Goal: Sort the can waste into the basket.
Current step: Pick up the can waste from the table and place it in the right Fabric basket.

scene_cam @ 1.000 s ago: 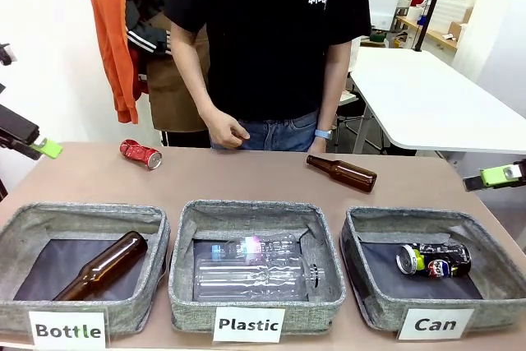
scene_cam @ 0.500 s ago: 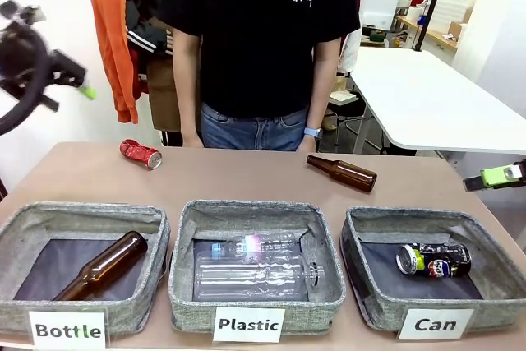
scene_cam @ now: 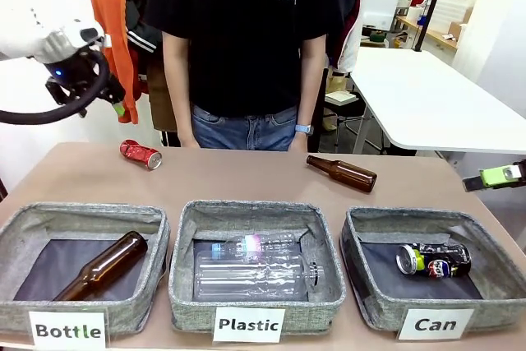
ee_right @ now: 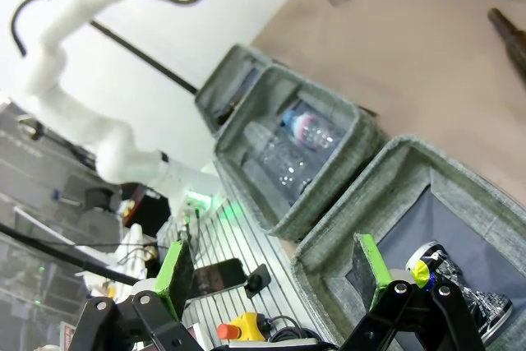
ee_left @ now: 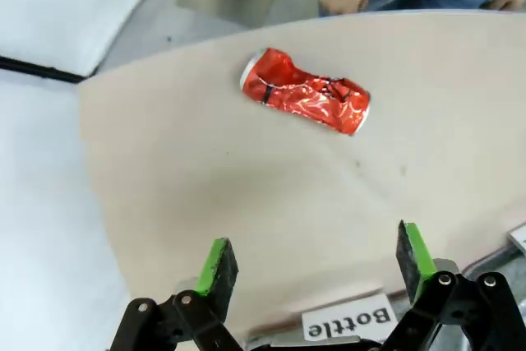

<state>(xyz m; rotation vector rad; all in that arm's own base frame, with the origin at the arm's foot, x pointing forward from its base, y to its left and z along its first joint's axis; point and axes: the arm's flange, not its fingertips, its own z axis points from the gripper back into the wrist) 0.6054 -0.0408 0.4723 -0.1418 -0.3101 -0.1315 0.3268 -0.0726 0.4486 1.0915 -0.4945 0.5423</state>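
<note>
Left gripper (ee_left: 316, 256) has swung in, wide open, empty; the red can (ee_left: 306, 102) lies at its 12 o'clock, long axis 10 to 4, far from the right gripper (ee_right: 275, 273).

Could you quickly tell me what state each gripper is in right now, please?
Left gripper: open, empty; the crushed red can lies ahead of it.
Right gripper: open, holding nothing.

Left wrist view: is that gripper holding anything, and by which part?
Nothing is held. The left gripper is open above the table, and the crushed red can lies on it ahead of the fingertips, untouched.
</note>
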